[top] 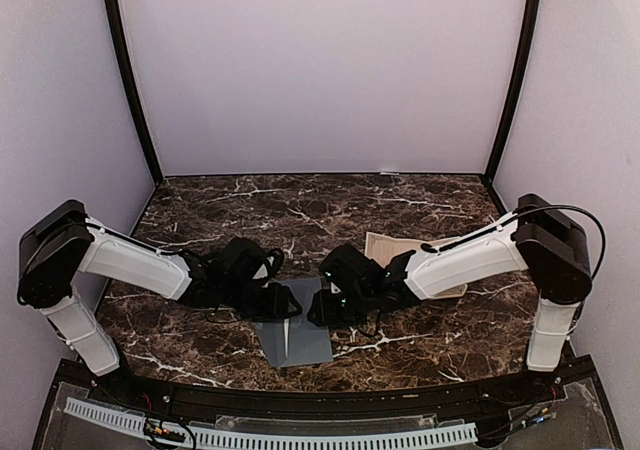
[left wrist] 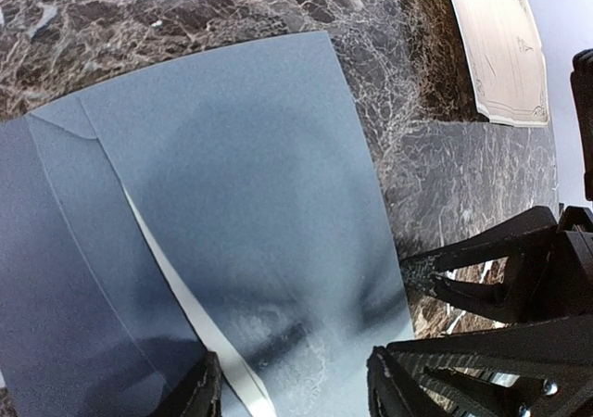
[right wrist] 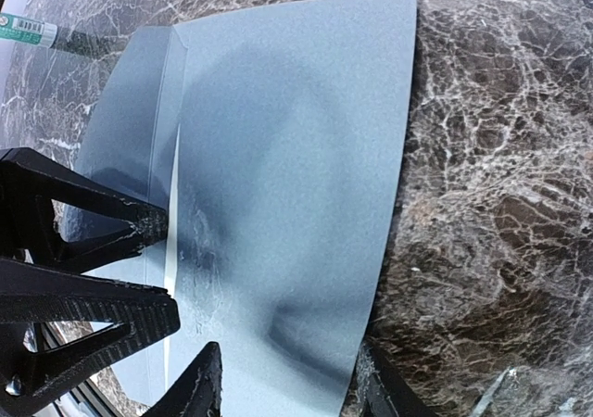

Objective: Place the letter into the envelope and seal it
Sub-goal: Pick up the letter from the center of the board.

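Both grippers meet over the envelope, near-centre of the table.
Your L gripper (top: 288,303) sits at the envelope's (top: 305,345) 11 o'clock corner and your R gripper (top: 318,310) at its 1 o'clock corner, the L overlapping its far edge and the R its right edge. A pale slit runs down its middle. The letter (top: 386,248) lies at 2 o'clock from it, partly under your R arm, on the marble table (top: 300,205).

Dark marble tabletop (top: 300,200) with two sheets of paper on it

The grey-blue envelope (top: 312,348) lies flat near the front edge, about midway across, with a thin pale sliver showing along one slanted fold. The cream letter (top: 385,247), with a thin ornamental border, lies flat farther back and to the right. Bare white-veined brown marble separates the two.
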